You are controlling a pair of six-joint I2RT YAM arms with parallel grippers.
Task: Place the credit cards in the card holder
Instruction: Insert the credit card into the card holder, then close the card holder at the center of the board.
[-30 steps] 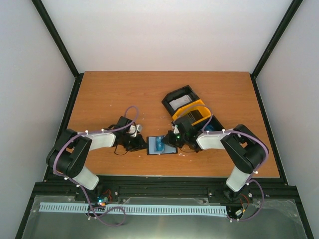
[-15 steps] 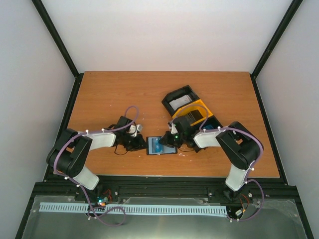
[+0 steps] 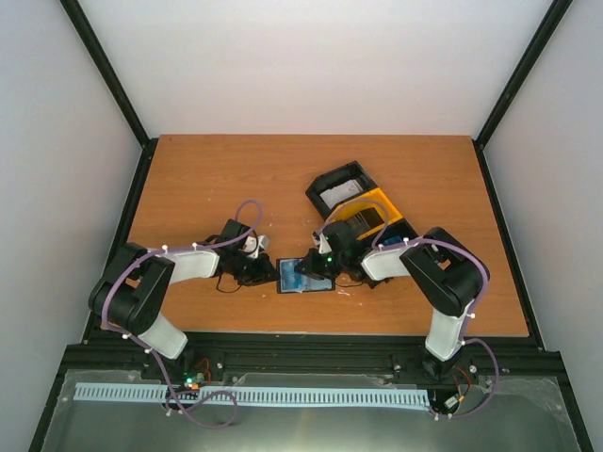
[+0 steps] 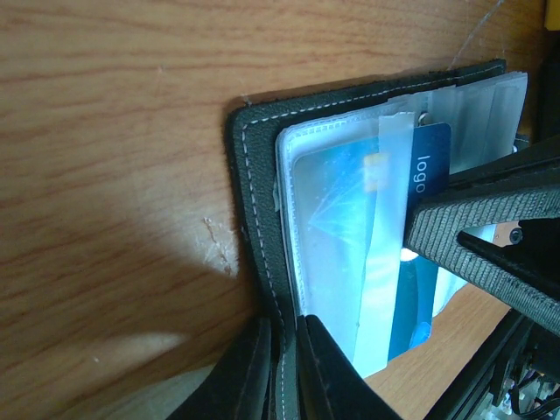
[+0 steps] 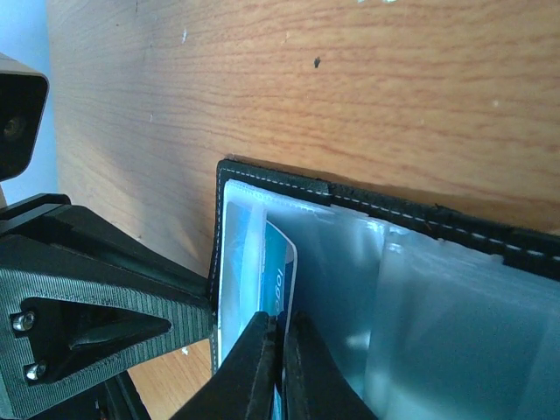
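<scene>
The black card holder [image 3: 300, 277] lies open on the table between the two arms, its clear plastic pockets facing up. My left gripper [image 4: 284, 367] is shut on the holder's black stitched edge [image 4: 254, 219]. My right gripper [image 5: 280, 367] is shut on a bright blue credit card [image 5: 280, 267] marked "logo", which sits partly inside a clear pocket [image 5: 350, 289]. The same card shows in the left wrist view [image 4: 429, 175], under the plastic sleeve. In the top view the right gripper [image 3: 316, 268] is over the holder's right side and the left gripper [image 3: 268, 273] is at its left edge.
A black-and-yellow three-compartment tray [image 3: 358, 207] stands behind the right arm, with a grey-white card stack in its far compartment and something blue in the near one. The table's front edge [image 3: 311, 331] is close below the holder.
My right gripper has shifted a little leftward over the card holder with the blue card. The left arm and the holder have stayed in place.
</scene>
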